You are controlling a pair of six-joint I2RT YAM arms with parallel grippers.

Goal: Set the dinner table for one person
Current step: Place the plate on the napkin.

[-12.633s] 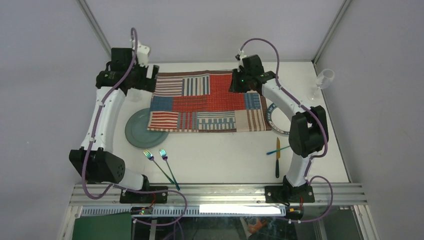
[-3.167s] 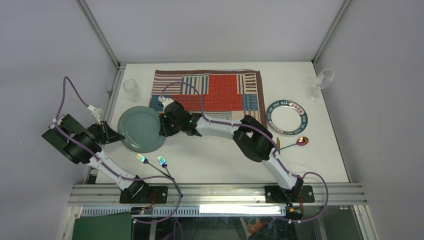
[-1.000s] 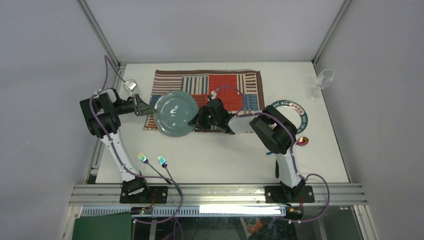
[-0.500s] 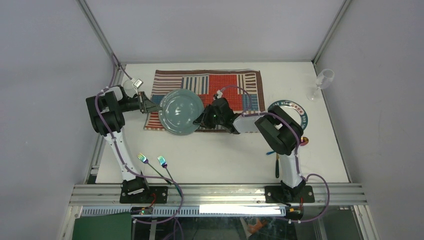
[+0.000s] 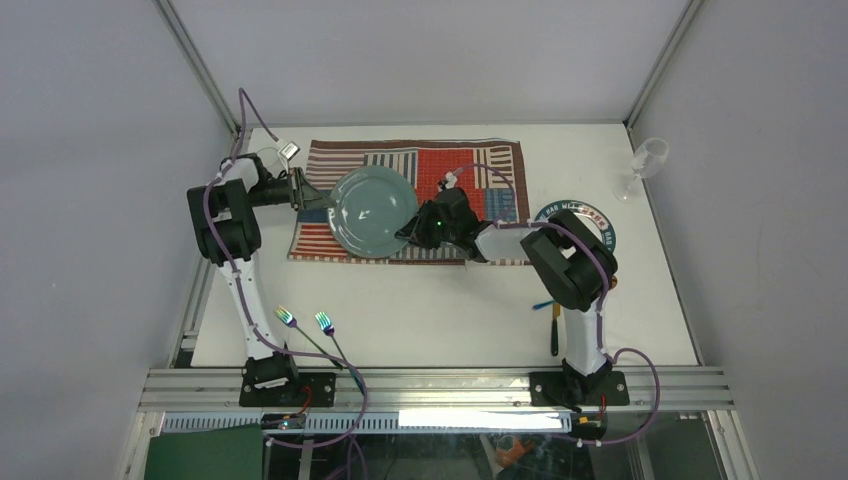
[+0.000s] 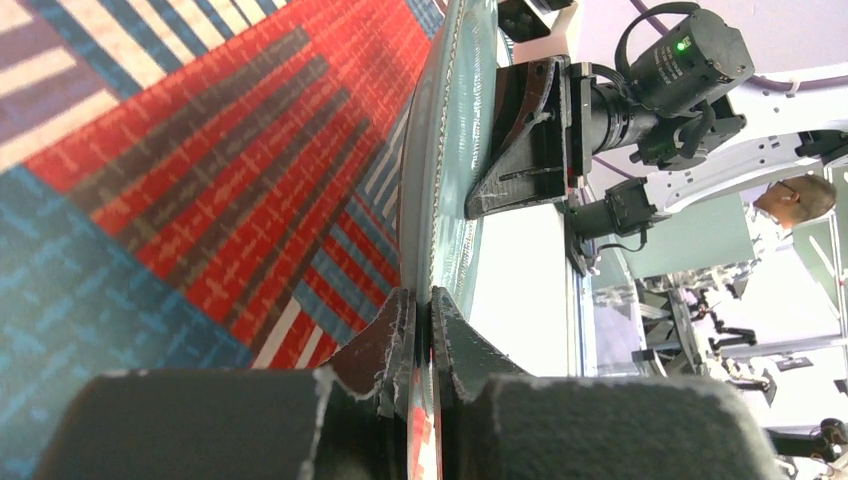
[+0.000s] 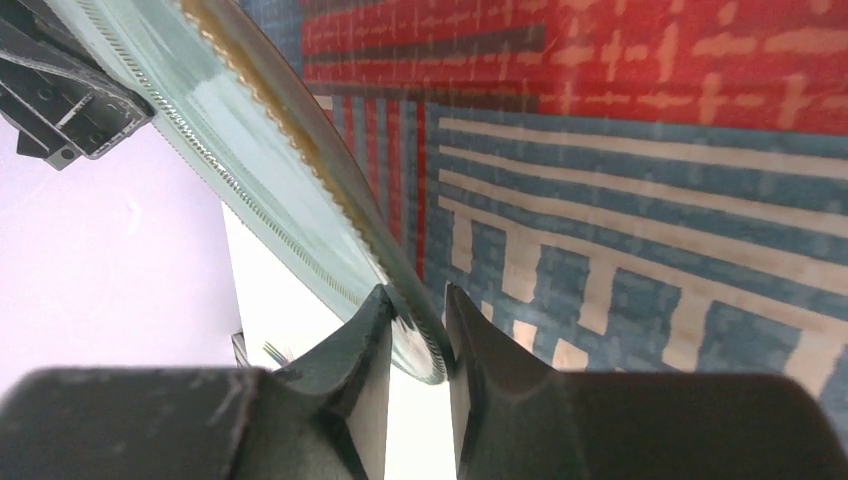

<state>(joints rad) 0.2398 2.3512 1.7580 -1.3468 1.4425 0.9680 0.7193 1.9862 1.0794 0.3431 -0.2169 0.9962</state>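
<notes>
A grey-green plate (image 5: 372, 208) hangs over the left half of the striped patchwork placemat (image 5: 470, 175), which lies at the back of the white dinner table (image 5: 450, 300). My left gripper (image 5: 318, 200) is shut on the plate's left rim, and my right gripper (image 5: 408, 232) is shut on its right rim. In the left wrist view the plate (image 6: 442, 150) runs edge-on out of my left gripper (image 6: 421, 312), above the placemat (image 6: 200, 180). In the right wrist view the rim of the plate (image 7: 250, 150) sits between the pads of my right gripper (image 7: 417, 322).
A small plate with a patterned ring (image 5: 590, 215) lies right of the mat, partly under the right arm. A stemmed glass (image 5: 645, 160) stands at the back right. Two forks (image 5: 300, 322) lie near the front left, a knife (image 5: 555, 335) near the front right.
Both arms have carried the plate rightward and toward the back, from the mat's left edge to over its left half. Both grips have held.
</notes>
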